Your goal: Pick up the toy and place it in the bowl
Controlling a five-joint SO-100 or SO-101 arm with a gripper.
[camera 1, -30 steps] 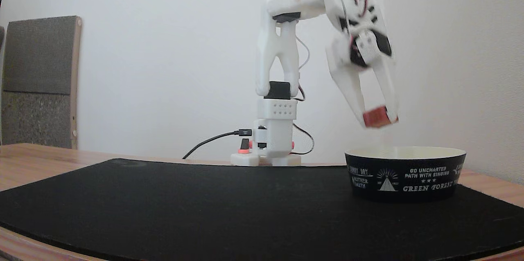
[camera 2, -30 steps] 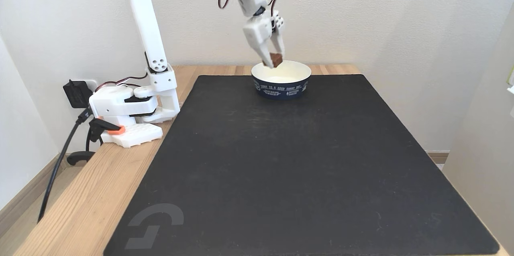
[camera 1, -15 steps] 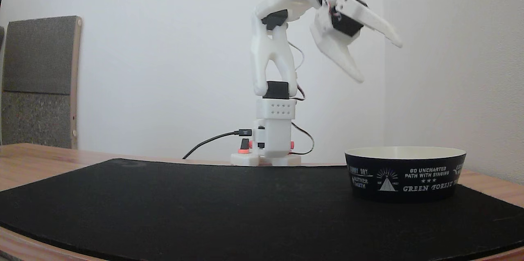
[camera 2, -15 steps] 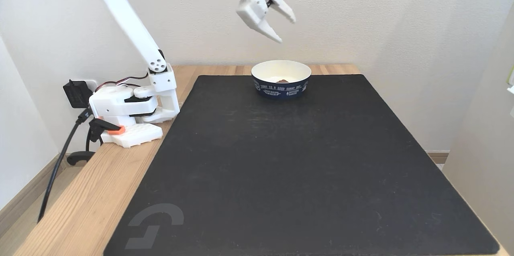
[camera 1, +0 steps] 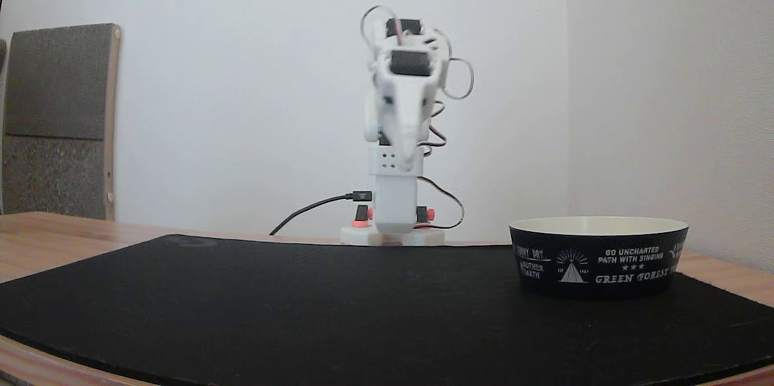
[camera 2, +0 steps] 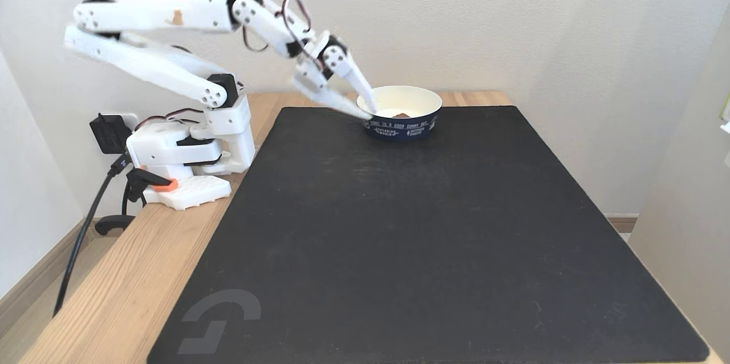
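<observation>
The black bowl (camera 1: 598,265) with white lettering and a cream inside stands at the far edge of the mat, and its dark outer wall (camera 2: 399,128) also faces the other fixed camera. The dull-red toy (camera 2: 402,114) lies on the bowl's floor; in the low fixed view the wall hides it. My white gripper (camera 2: 370,114) hangs in the air with its fingertips drawn together and nothing between them. It overlaps the bowl's left rim in this picture. The low fixed view has my gripper (camera 1: 408,159) blurred, well left of the bowl and above the mat.
A black mat (camera 2: 433,227) covers most of the wooden table (camera 2: 114,290). The arm's base (camera 2: 188,153) with plug and cables sits at the table's left edge. Walls stand close behind and to the right. A grey board (camera 1: 57,120) leans at the far left.
The gripper opened over the bowl and the toy dropped in. The arm then rose, swung away from the bowl and folded back, and the jaws came together.
</observation>
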